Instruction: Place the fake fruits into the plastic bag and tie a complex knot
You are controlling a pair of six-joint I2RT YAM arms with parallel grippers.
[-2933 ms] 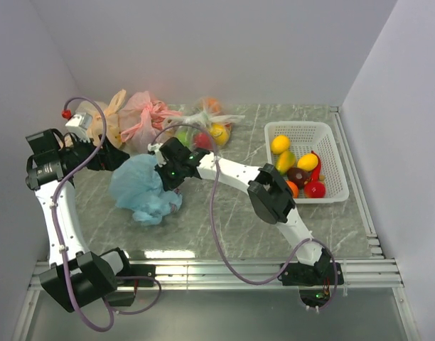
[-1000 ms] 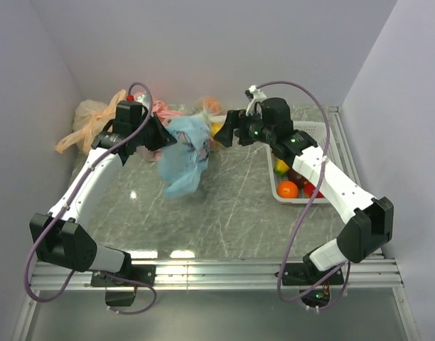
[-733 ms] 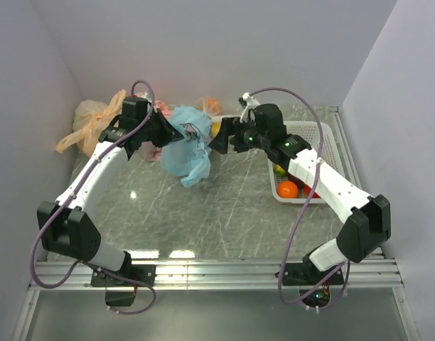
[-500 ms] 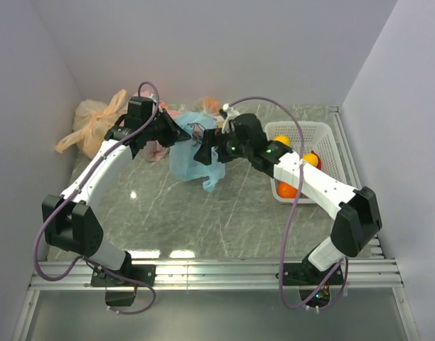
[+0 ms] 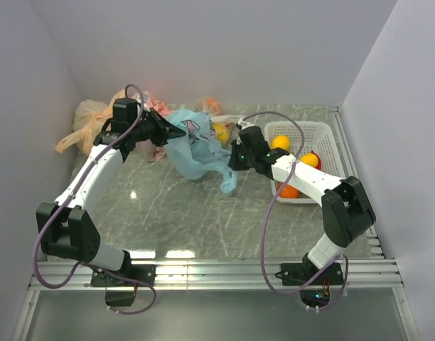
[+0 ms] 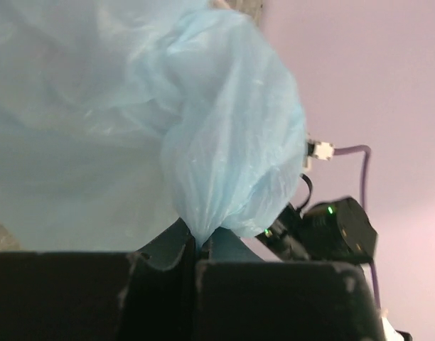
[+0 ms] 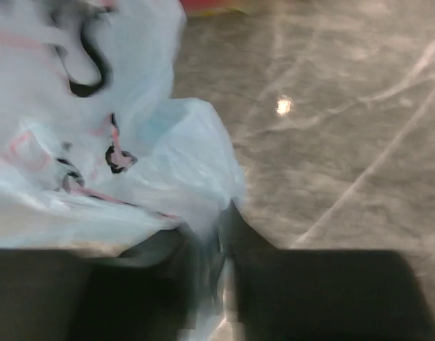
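**Item 1: plastic bag** (image 5: pixel 197 148). Light blue, thin and crinkled. It hangs above the tabletop (image 5: pixel 175 213) at the far middle, strung between the two arms, with a loose tail drooping at its near right end. It looks limp and unfilled. Each arm has its own piece of film, which I judge is meant to draw the mouth apart for loading. The handles are not tied.

**Item 2: left arm** (image 5: pixel 97 170). The left jaws are closed on a gathered pinch of blue film, seen plainly from the wrist, and they carry the bag's left end.

**Item 3: right arm** (image 5: pixel 303 177). The right jaws are pinched on the bag's right edge. The wrist view is blurred, but the film runs in between them.

**Item 4: fake fruits** (image 5: pixel 279 142). Yellow, orange and red pieces lie in a white basket (image 5: pixel 324 131) at the far right, just beyond the right jaws. None is in the blue bag. I judge they were put there for the right arm's reach.

**Item 5: spare bags, against the far wall.**
- A peach bag (image 5: pixel 79 117) at the far left.
- A pink bag (image 5: pixel 159 108) behind the left jaws.
- A clear bag (image 5: pixel 219 132) with fruit inside, behind the blue one.

**Item 6: writing.** No brand, label or lettering can be read. The blue bag shows only pink-and-black cartoon prints.
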